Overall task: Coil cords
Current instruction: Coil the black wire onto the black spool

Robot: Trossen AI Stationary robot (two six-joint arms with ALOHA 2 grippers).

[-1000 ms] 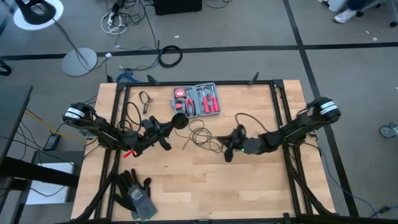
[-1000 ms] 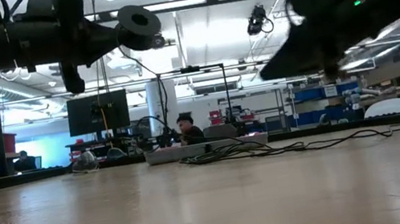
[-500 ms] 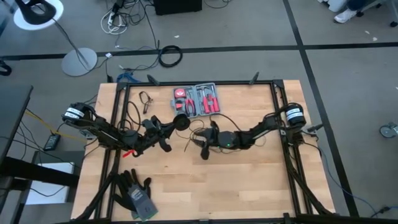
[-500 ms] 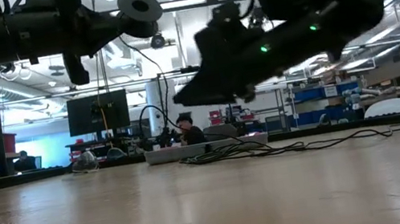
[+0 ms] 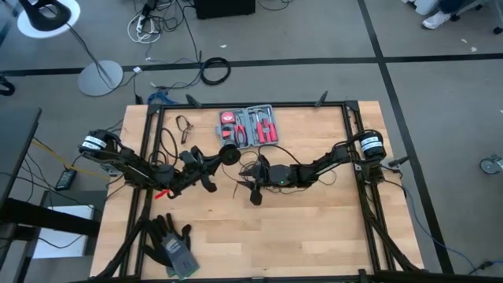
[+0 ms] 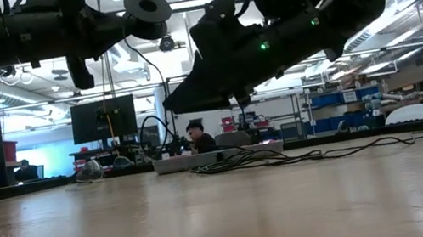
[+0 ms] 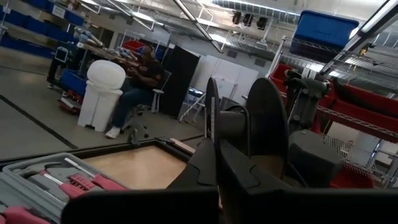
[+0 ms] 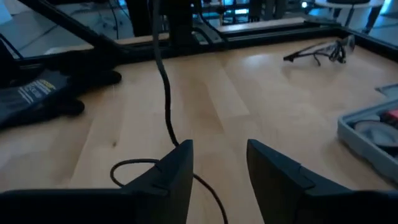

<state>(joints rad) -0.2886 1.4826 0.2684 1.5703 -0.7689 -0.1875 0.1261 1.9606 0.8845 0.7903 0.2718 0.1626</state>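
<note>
Puck, round black, pinched in left gripper; right gripper part open w/ nothing, over thin wire.

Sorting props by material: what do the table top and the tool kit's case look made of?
Pale wooden table top: looks like butcher-block wood, with plank seams and grain, matte. Grey tool kit case holding red-handled tools: probably moulded plastic, with an even grey colour and rounded edges.

Open grey tool kit sits at the far edge of the wooden counter. Safety glasses lie to its left. Black gloves near the front-left corner. Off the counter: lamp base and a coiled cable on the grey floor. A person sits in the background.
</note>
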